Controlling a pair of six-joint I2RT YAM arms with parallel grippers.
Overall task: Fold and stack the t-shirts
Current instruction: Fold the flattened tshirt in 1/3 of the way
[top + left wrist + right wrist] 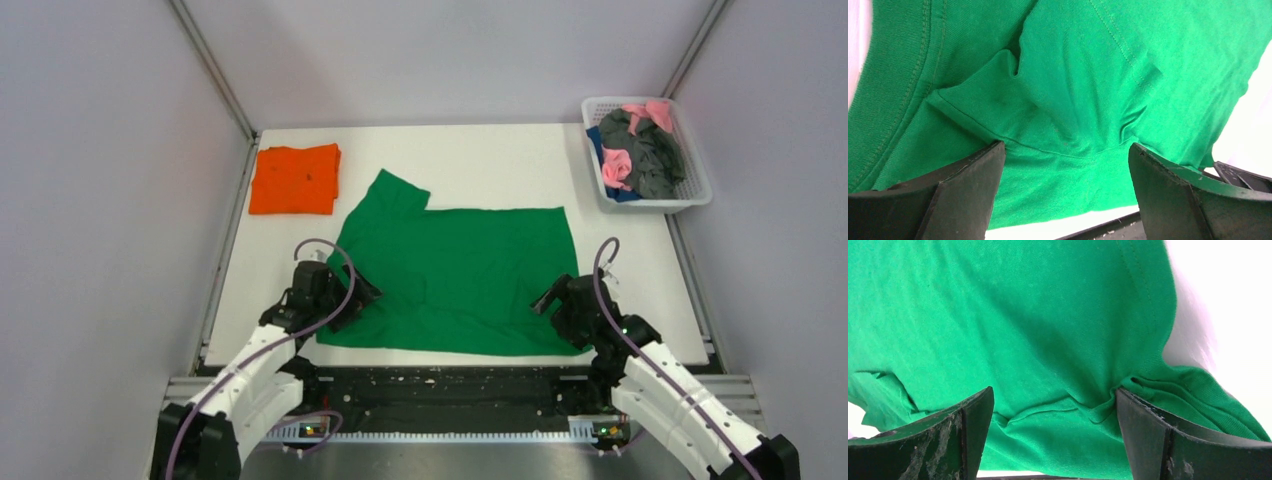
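The green t-shirt (455, 275) lies spread on the white table, one sleeve pointing to the far left. The orange t-shirt (295, 179) lies folded at the far left. My left gripper (352, 298) is open over the green shirt's near left edge; in the left wrist view (1065, 150) its jaws stand wide apart with rumpled green cloth (1058, 100) between them. My right gripper (548, 302) is open over the near right corner; the right wrist view (1054, 397) shows a cloth fold (1058, 405) between its spread fingers.
A white basket (700, 190) at the far right holds pink, dark grey and blue garments. Grey walls close the left and right sides. The table's near edge (450, 358) meets a black rail by the arm bases.
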